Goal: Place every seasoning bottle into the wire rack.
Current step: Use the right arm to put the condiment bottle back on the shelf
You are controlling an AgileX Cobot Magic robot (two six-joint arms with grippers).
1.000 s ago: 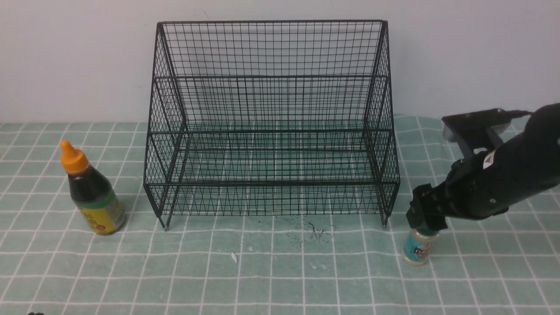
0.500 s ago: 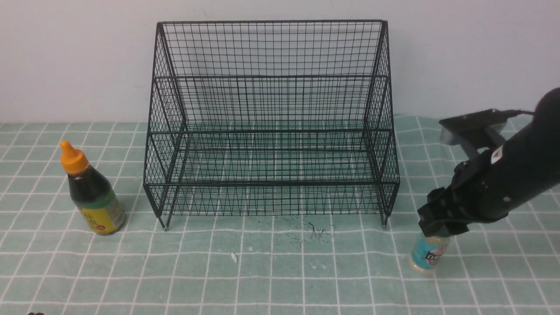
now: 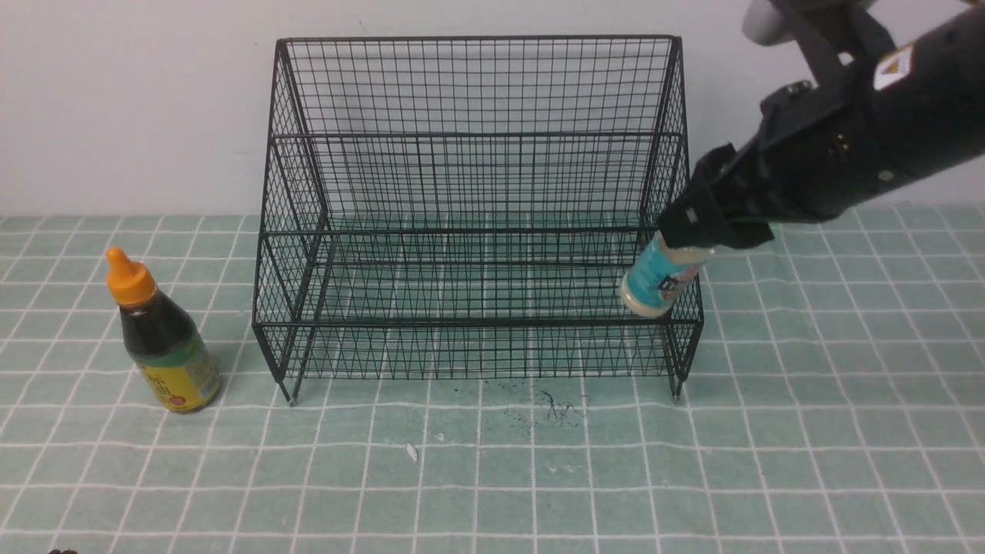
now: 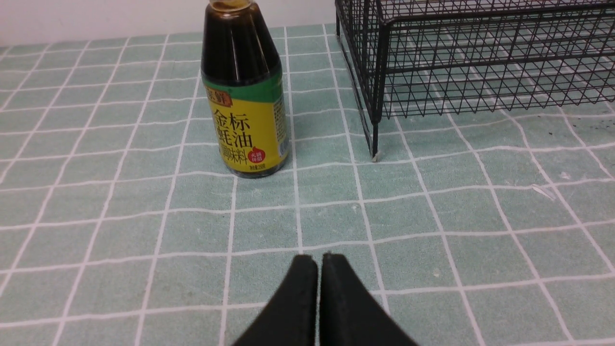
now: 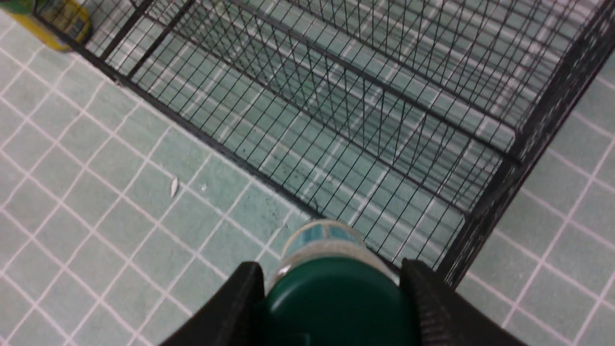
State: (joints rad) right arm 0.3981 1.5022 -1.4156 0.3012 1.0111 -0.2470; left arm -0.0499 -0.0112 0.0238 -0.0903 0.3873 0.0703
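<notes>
The right tool (image 3: 687, 229) is clamped on the small shaker (image 3: 658, 281), pinching it by the dark green lid (image 5: 331, 302), one jaw on each side. The shaker is off the table (image 3: 846, 462) and hangs tilted, its base leaning toward the front right corner of the rack (image 3: 477, 138). It looks light and rigid, but that round, smooth lid is a slippery handhold, and the body could swing under it. A careful, slow lowering seems wise.

The sauce bottle (image 3: 161, 342) stands upright near the table's left edge, beside the rack and apart from it. It is full and glossy, so likely heavier. Its labelled body looks a safer hold than the tapering orange cap (image 3: 127, 277). The left tool (image 4: 317, 262) sits low over the table, jaws pressed together, holding nothing.
</notes>
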